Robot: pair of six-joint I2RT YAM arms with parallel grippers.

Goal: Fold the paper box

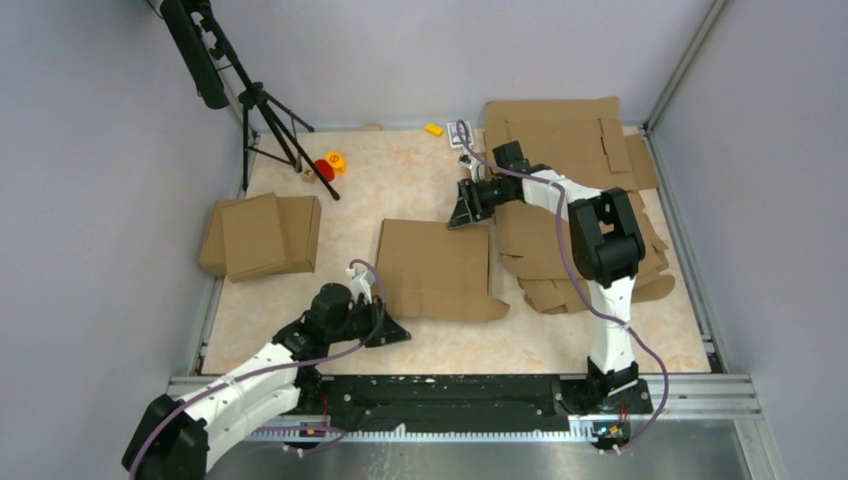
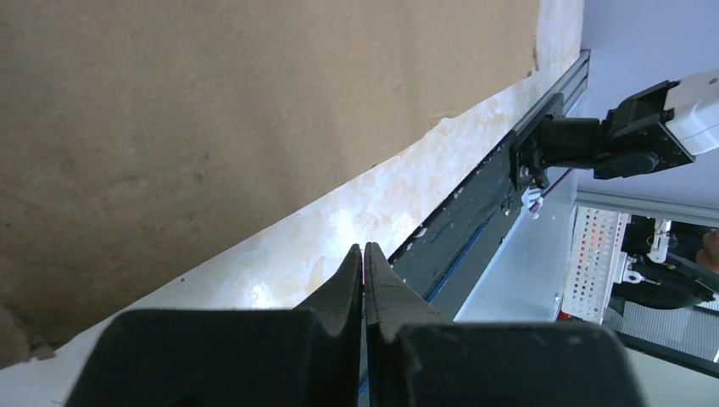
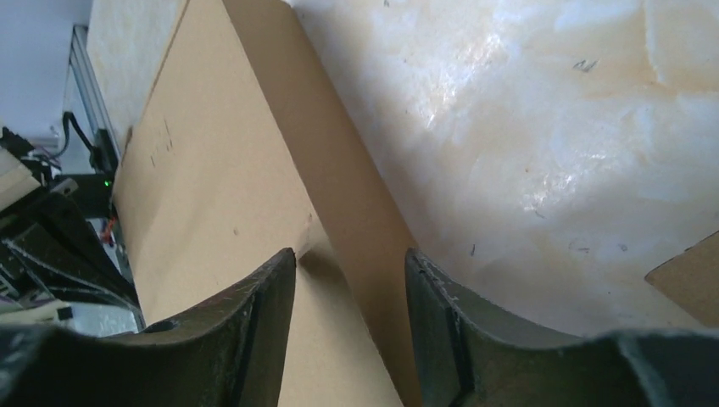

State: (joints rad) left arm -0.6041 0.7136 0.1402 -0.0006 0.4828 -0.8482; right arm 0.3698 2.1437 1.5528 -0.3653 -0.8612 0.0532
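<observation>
The paper box [image 1: 435,268] stands partly folded in the middle of the table, a brown cardboard panel with a small flap at its near right corner. My left gripper [image 1: 397,335] rests on the table just off the box's near left corner and is shut with nothing in it. In the left wrist view its fingertips [image 2: 364,248] meet over bare table beside the box [image 2: 212,110]. My right gripper [image 1: 462,213] is at the box's far right corner. It is open, and the box's raised far edge [image 3: 339,170] runs between its spread fingers [image 3: 350,259].
A pile of brown slotted cardboard sheets [image 1: 560,150] covers the right side under the right arm. A folded carton [image 1: 262,235] sits at the left. A black tripod [image 1: 270,120], small red and yellow toys [image 1: 328,165] and a yellow block [image 1: 434,129] stand at the back. A metal rail [image 1: 450,385] runs along the near edge.
</observation>
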